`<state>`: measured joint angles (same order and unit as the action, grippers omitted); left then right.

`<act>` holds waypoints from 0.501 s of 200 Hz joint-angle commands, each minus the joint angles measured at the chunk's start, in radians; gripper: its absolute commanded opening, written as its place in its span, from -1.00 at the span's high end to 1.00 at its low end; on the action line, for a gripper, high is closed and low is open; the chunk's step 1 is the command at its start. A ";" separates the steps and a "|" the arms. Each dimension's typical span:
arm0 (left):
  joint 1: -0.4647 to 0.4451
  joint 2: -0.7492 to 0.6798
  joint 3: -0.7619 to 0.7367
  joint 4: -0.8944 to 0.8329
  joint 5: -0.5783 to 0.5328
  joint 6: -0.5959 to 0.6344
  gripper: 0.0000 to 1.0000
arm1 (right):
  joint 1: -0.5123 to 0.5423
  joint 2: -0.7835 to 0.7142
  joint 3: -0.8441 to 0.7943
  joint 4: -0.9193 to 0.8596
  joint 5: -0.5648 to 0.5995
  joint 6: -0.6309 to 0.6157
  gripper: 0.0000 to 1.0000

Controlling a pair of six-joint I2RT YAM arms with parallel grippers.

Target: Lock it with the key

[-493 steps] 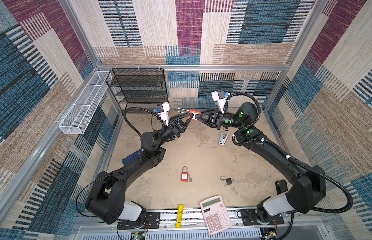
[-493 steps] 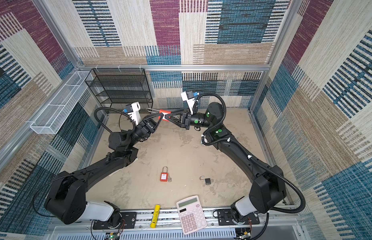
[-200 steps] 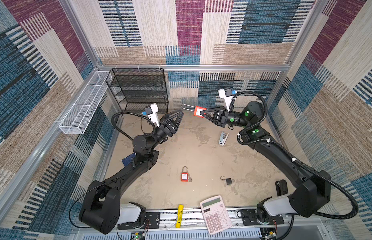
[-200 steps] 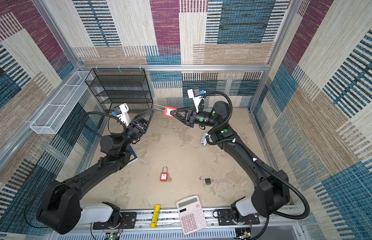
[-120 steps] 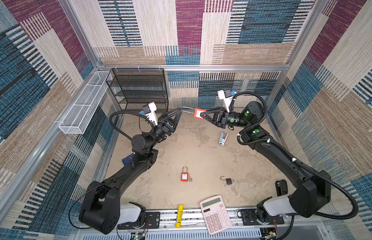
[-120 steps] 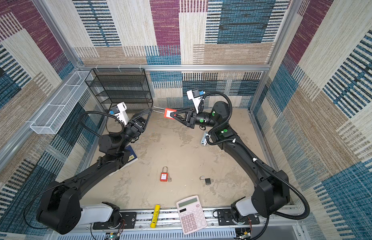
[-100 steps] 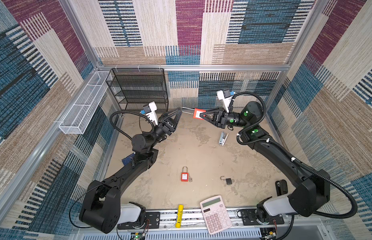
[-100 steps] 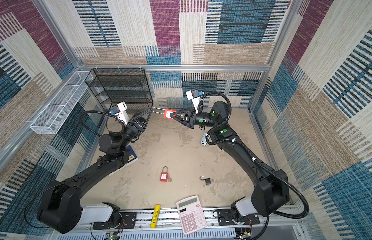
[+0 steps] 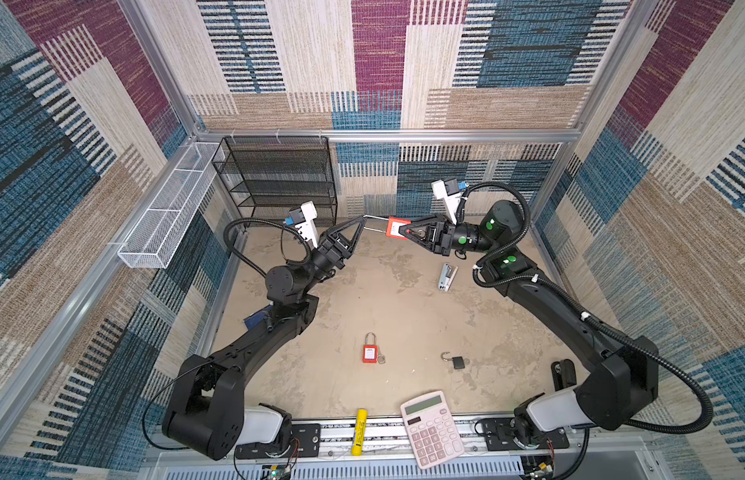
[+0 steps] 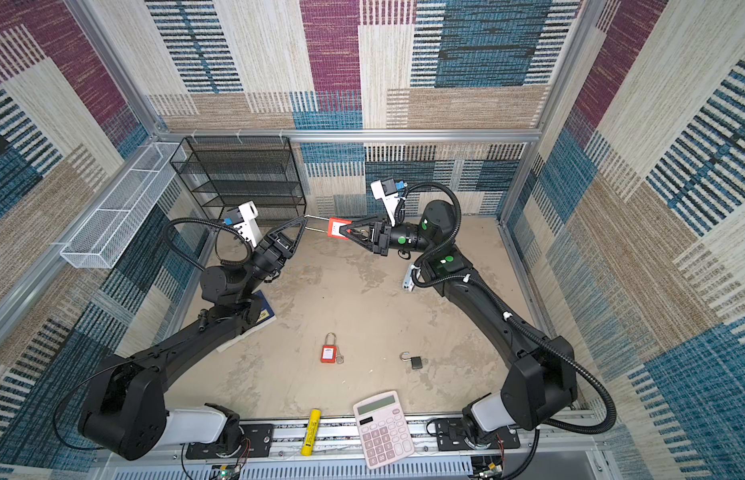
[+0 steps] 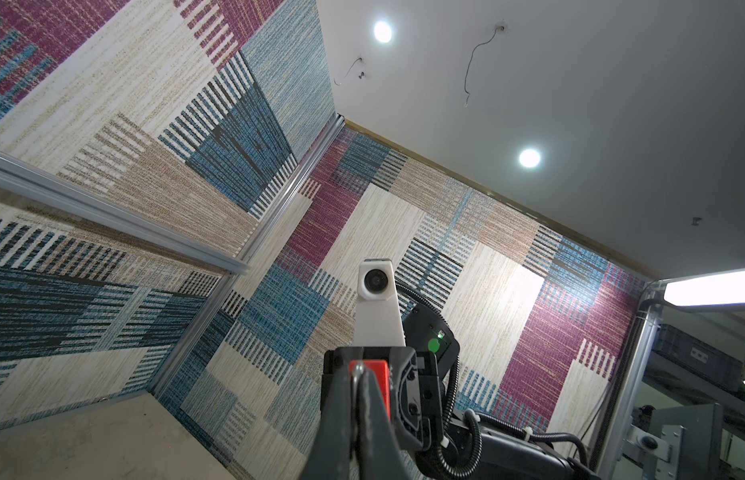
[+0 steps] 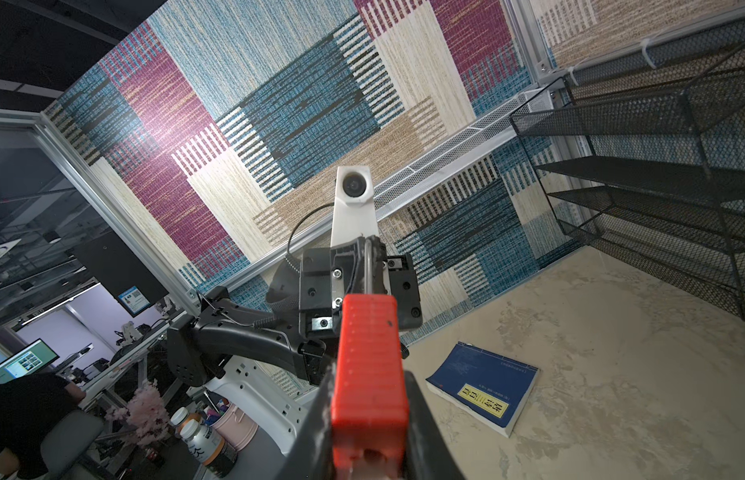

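**Padlock held aloft, both arms engaged.** The left fingers (image 11: pixel 375 432) are pressed together on the shackle (image 12: pixel 366 270). The right fingers (image 12: pixel 427 449) clamp the red body of the padlock (image 9: pixel 398 227) at a narrow gap. The padlock hangs in the air between the two arms, above the back of the bench (image 9: pixel 404 316).

I judge the task about midway: the padlock is lifted and braced at both ends. I cannot tell whether the shackle is seated, and I see a key with a metal ring at this padlock's keyhole end, between the right fingers. Pushing the shackle home and turning the key appear to remain.

Well apart on the bench lie a second padlock (image 9: pixel 369 353) with a ring (image 9: pixel 381 357) beside it, and a black padlock (image 9: pixel 458 362) with its own loop open.
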<state>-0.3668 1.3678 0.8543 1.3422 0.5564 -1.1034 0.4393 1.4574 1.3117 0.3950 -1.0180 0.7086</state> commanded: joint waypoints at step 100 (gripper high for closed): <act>-0.001 0.000 -0.014 0.054 0.014 -0.017 1.00 | 0.016 0.046 0.024 0.134 -0.033 0.084 1.00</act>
<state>-0.3679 1.3724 0.8501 1.3464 0.5568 -1.1229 0.4530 1.4944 1.3354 0.4198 -1.0233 0.7116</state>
